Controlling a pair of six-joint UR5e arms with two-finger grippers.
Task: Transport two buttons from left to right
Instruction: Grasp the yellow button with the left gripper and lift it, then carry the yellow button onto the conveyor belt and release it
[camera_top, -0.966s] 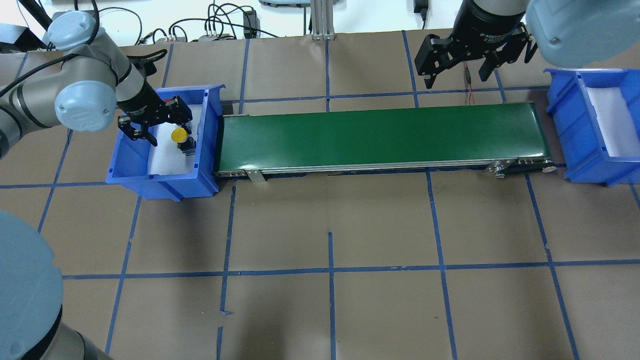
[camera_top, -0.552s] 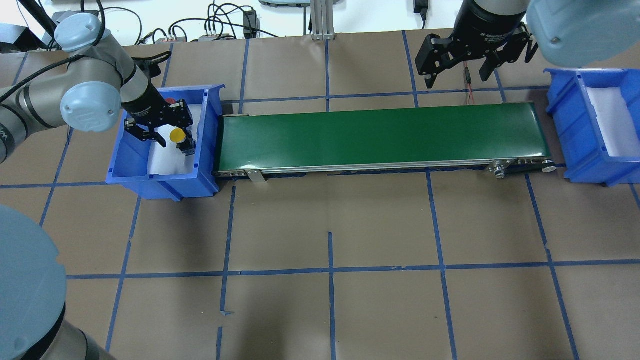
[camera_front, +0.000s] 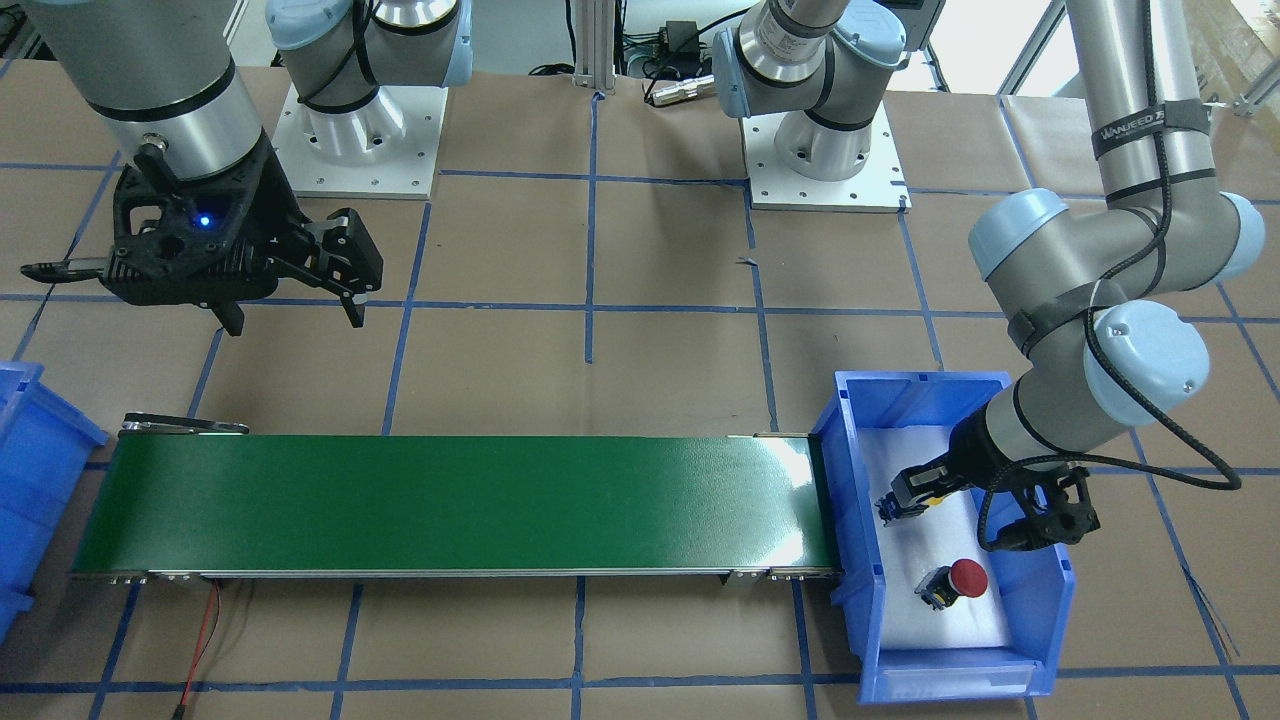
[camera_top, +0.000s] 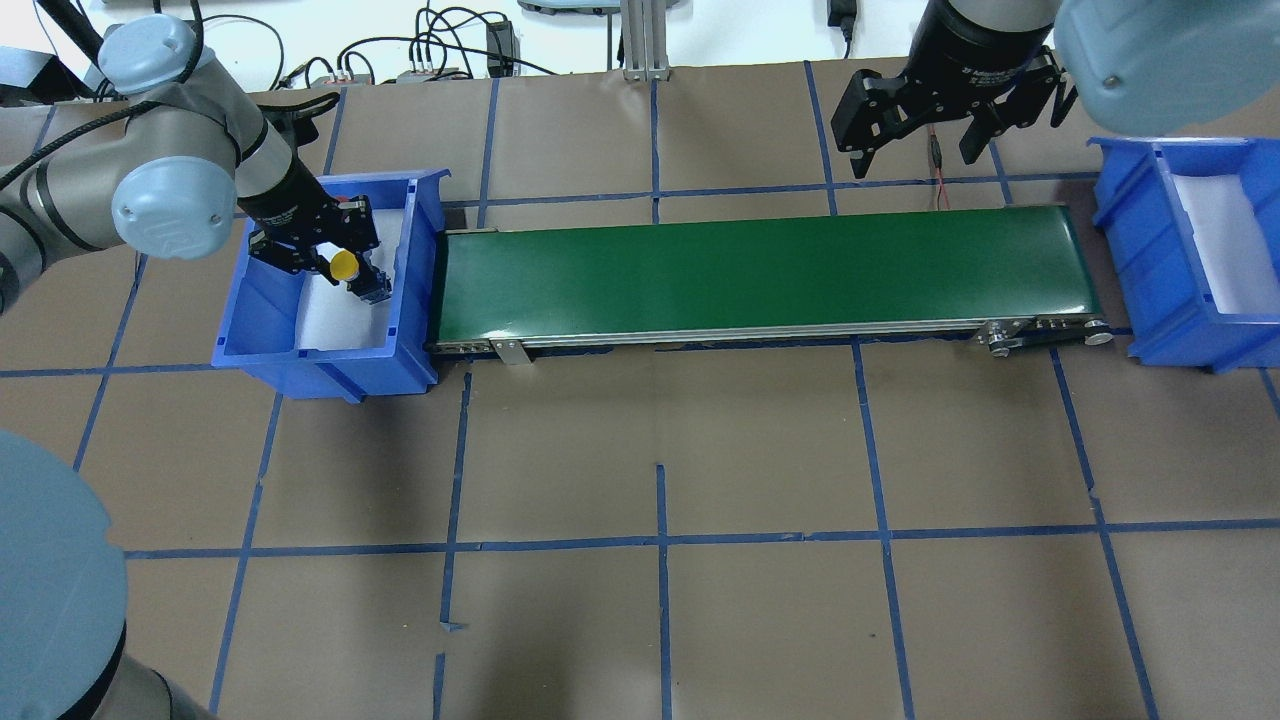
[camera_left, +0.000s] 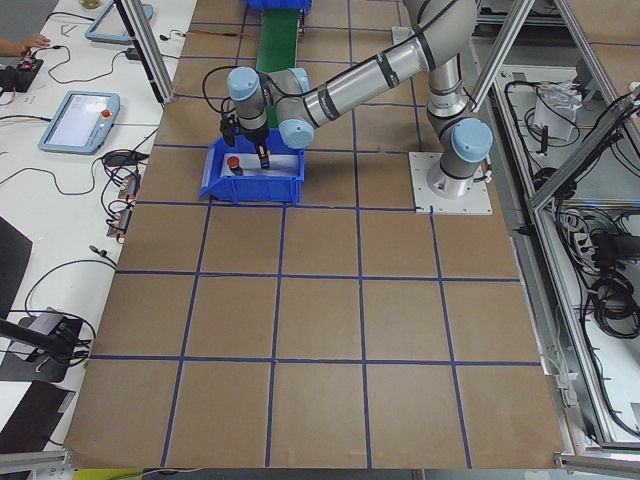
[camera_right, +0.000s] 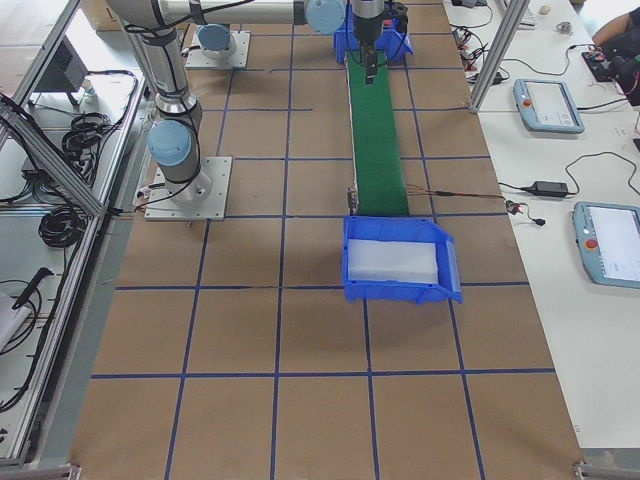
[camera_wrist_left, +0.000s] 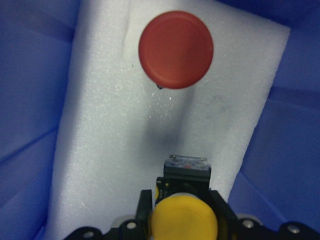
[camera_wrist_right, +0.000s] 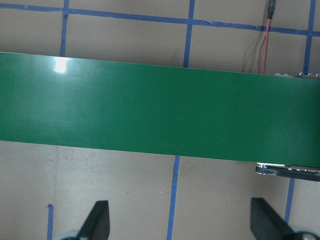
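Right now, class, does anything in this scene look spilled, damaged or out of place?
Nothing stands out. The red button sits on the foam in the left bin, the left pincer grips the yellow button, and no damage or spillage shows.

Left arm (camera_top: 170, 170): in from the left, elbow bent, forearm sloping down and forward.
Left wrist: tipped over, so the tool faces downward.
Left gripper (camera_top: 338, 260): low and closed in. One of its fingers (camera_wrist_left: 145, 202) sits on each side of the yellow button (camera_wrist_left: 184, 220), snug against the cap.
Right arm (camera_top: 1120, 50): over at the far right, held high.
Right wrist: pointing straight down.
Right gripper (camera_top: 913, 155): hanging in the air, fingers (camera_wrist_right: 97, 220) spread wide apart.
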